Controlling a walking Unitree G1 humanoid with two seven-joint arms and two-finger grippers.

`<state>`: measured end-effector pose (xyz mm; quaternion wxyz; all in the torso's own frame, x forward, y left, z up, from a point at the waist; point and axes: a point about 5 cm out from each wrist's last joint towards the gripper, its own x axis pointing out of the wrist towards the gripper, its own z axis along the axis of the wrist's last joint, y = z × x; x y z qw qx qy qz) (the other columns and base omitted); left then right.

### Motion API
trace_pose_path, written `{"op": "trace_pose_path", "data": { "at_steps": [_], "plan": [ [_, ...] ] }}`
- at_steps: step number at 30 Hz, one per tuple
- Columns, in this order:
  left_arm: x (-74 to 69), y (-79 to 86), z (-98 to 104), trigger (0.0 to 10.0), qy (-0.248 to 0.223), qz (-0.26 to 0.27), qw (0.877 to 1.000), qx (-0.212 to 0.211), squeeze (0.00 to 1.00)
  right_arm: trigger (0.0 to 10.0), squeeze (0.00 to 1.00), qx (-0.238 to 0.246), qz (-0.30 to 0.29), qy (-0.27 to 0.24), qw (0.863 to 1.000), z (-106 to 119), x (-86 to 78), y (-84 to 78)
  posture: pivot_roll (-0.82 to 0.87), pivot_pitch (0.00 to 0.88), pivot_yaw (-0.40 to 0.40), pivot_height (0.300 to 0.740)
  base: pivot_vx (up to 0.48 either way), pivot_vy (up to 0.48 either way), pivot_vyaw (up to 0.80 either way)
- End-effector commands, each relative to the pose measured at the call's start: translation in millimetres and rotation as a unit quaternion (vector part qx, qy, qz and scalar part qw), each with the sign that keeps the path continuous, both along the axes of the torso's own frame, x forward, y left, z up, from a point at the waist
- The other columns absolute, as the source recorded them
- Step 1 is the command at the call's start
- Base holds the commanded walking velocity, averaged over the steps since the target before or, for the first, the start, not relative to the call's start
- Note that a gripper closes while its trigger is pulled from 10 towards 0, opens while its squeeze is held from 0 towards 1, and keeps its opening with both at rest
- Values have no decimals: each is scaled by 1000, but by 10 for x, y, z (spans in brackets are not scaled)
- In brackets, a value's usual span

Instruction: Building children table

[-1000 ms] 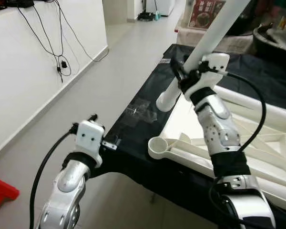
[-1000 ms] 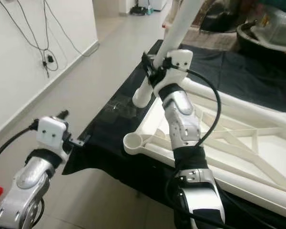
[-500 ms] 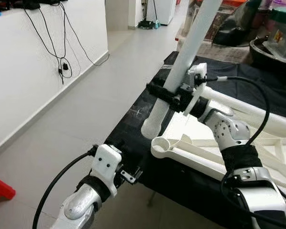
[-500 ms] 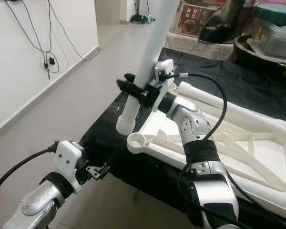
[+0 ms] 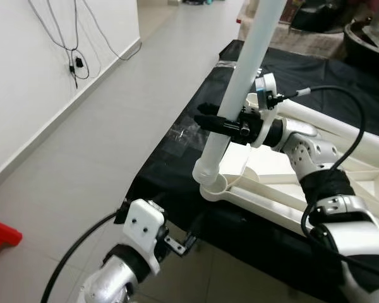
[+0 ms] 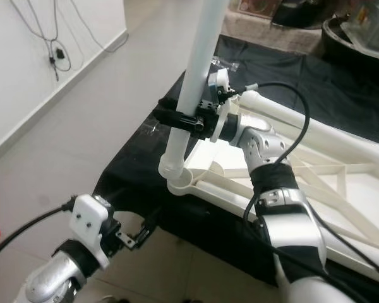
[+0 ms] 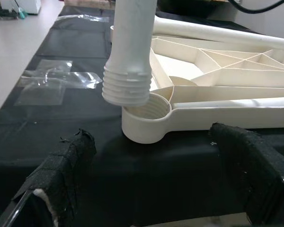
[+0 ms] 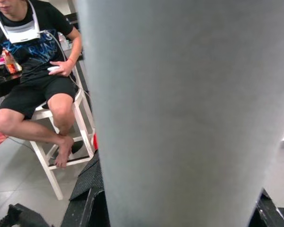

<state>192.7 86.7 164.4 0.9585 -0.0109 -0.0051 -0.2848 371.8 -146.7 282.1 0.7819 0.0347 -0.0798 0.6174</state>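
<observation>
One white leg [image 5: 240, 95], near upright, we see with its threaded end at the tabletop's corner socket [image 7: 146, 124]; right end effector [image 5: 222, 125] clamps it; left end effector [image 7: 151, 189] spread apart above the table [image 5: 177, 164] edge.

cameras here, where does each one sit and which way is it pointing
Left eye view: on the head, looking forward and down; right gripper holds the white leg over the tabletop's corner socket.
Right eye view: on the head, same scene; left gripper low beside the black cloth.
Left wrist view: along its black fingers at the threaded leg end above the socket.
Right wrist view: pressed against the leg; a seated person behind.
Shared: leg and socket.
</observation>
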Motion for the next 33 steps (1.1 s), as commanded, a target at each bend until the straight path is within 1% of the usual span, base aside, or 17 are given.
{"op": "trace_pose_path", "data": {
  "at_steps": [1, 4, 5, 7, 13, 19, 24, 26, 28, 32, 33],
  "plan": [
    [-51, -21, -31, 10000, 16, -5, 1000, 1, 0, 10000, 0, -2, 12, 2, 1000, -10, -3, -53, 96, 284, -78, 740, 0, 0, 0],
    [-58, -23, -32, 10000, 19, -4, 1000, -1, 0, 10000, 0, -6, 27, -1, 1000, -1, -12, -73, 96, 284, -78, 740, 0, 0, 0],
    [-59, -20, -33, 10000, 21, -4, 1000, 0, 0, 10000, 0, -7, 43, -3, 999, 8, -21, -94, 98, 287, -78, 740, 0, 0, 0],
    [-59, -20, -33, 10000, 21, -4, 1000, 0, 0, 10000, 0, -7, 43, -3, 999, 8, -21, -94, 98, 287, -78, 740, 0, 0, 0],
    [-75, -26, -54, 10000, 24, -5, 1000, 5, 0, 10000, 0, -8, 74, -12, 997, 32, -47, -111, 96, 278, -78, 740, 0, 0, 0],
    [-79, -32, -59, 10000, 25, -5, 1000, 7, 0, 10000, 0, -14, 88, -15, 996, 31, -57, -115, 95, 267, -77, 740, 0, 0, 0],
    [-86, -36, -64, 10000, 25, -6, 1000, 10, 0, 10000, 0, -42, 112, -11, 993, -46, -92, -88, 99, 262, -74, 740, 0, 0, 0],
    [-86, -36, -64, 10000, 25, -6, 1000, 10, 0, 10000, 0, -42, 112, -11, 993, -46, -92, -88, 99, 262, -74, 740, 0, 0, 0],
    [-93, -38, -64, 10000, 25, -6, 1000, 11, 0, 10000, 0, -58, 120, -14, 991, -70, -100, -59, 100, 257, -75, 740, 0, 0, 0],
    [-95, -38, -63, 10000, 24, -7, 1000, 12, 0, 10000, 0, -65, 122, -14, 990, -72, -101, -44, 98, 257, -74, 740, 0, 0, 0],
    [-99, -39, -65, 10000, 24, -7, 1000, 13, 0, 10000, 0, -75, 124, -17, 989, -82, -103, -29, 97, 255, -74, 740, 0, 0, 0]
  ]
}}
